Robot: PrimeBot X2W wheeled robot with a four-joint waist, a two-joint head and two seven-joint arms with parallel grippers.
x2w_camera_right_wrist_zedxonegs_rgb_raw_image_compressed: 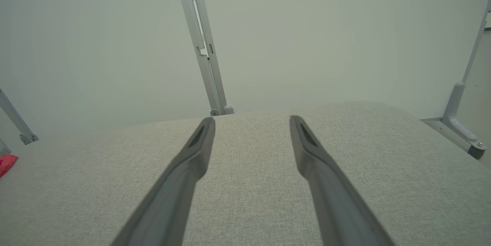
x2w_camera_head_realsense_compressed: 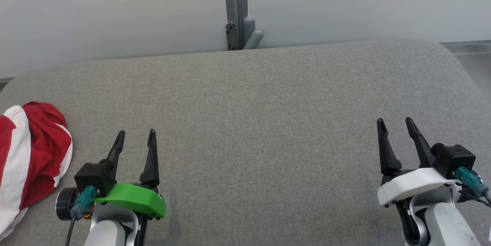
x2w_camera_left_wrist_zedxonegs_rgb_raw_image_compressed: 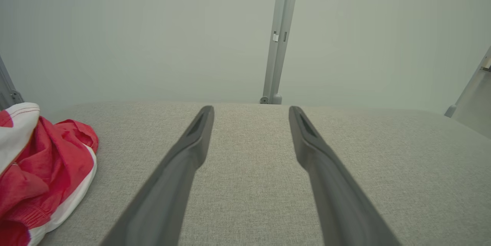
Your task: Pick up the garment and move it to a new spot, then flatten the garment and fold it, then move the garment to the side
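Find red-and-white garment [x2w_camera_head_realsense_compressed: 30,154] crumpled at left edge of grey padded surface [x2w_camera_head_realsense_compressed: 245,123], near left gripper [x2w_camera_head_realsense_compressed: 137,132] but not touching it. Note both sets of jaws spread wide, holding nothing. See right gripper [x2w_camera_head_realsense_compressed: 394,120] well apart, over the surface's right side.
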